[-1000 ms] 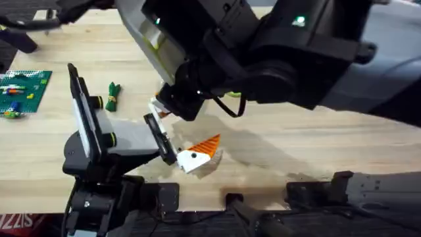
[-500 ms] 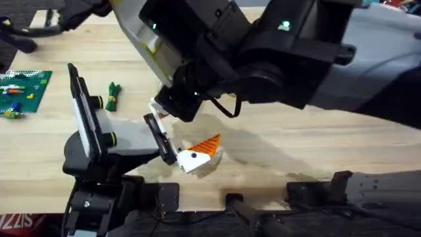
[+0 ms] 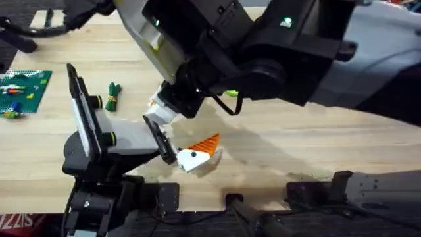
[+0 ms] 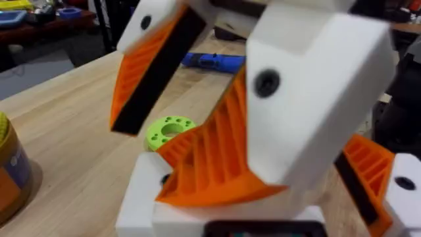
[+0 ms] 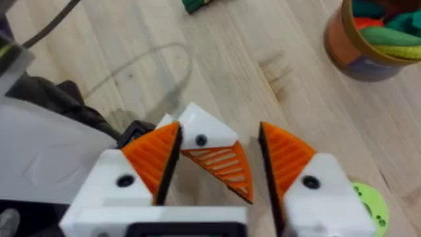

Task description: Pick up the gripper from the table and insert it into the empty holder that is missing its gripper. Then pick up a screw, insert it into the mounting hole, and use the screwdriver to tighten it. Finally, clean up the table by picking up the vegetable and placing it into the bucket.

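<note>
Right tool [image 5: 220, 135] hangs well above the middle of the surface with its jaws apart. They straddle a white holder [image 5: 200, 135] that carries the orange ribbed gripper [image 5: 223, 168]; a gap shows on one side, so it is bracketing the piece, not squeezing it. That piece sits at the tip of the left tool [image 3: 194, 157], whose own jaws also stand apart and which lies level by the near edge, probably to offer the holder steadily. Whether the gripper is fully seated I cannot tell. The blue screwdriver [image 4: 214, 61] lies toward the far edge beyond a bright green ring [image 4: 170, 130], within reach for the screw step. The vegetable [image 3: 112, 95] waits toward the left edge, well apart from the bucket [image 5: 375, 39].
</note>
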Robot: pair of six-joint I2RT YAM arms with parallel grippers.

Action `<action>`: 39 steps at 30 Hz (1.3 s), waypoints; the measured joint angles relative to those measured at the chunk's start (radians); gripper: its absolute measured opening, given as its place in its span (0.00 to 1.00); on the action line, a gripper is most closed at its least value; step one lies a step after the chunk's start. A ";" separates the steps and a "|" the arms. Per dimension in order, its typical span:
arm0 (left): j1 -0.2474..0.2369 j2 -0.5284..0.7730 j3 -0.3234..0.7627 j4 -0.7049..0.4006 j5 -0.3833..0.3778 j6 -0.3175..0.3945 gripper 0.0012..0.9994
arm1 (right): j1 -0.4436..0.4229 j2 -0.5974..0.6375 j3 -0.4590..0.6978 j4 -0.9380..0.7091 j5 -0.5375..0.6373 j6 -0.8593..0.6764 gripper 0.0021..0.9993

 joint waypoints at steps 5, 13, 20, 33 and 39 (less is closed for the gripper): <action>0.002 0.000 0.000 0.000 -0.002 -0.002 0.99 | -0.016 0.000 0.004 0.000 0.026 0.000 0.98; 0.002 0.000 0.000 0.000 -0.002 -0.003 0.99 | -0.016 0.000 0.005 -0.001 0.028 -0.001 0.99; 0.004 0.000 0.000 0.001 -0.016 -0.005 0.61 | -0.013 -0.010 0.005 -0.007 0.015 -0.002 0.99; 0.001 0.000 0.000 0.001 0.000 0.005 0.00 | -0.037 -0.045 0.005 0.022 -0.029 0.011 0.99; 0.001 0.000 0.000 0.001 0.000 0.006 0.00 | -0.065 -0.051 0.005 0.012 -0.029 0.014 0.99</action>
